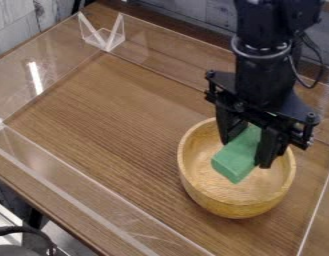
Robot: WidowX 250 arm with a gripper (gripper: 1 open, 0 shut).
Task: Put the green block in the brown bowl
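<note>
- Your pincer [255, 152] hangs pointing straight down, its black fingers [271, 148] pinching the green block [239, 157] between them.
- The block sits tilted in that grip: its upper end is hidden between the fingers and its lower end sticks out below and toward the left of the fingertips.
- Directly beneath your pincer lies the brown bowl [204, 192]; the block's lower end is down inside the bowl's rim, over the hollow. You cannot tell from this view whether it touches the bowl's floor.
- The bowl rests on the wooden table [113, 110], whose bare surface stretches away to the left of your pincer.
- Clear acrylic walls [73, 185] fence the table; a small clear stand [103, 32] sits far off to the upper left of your pincer, well apart from it.
</note>
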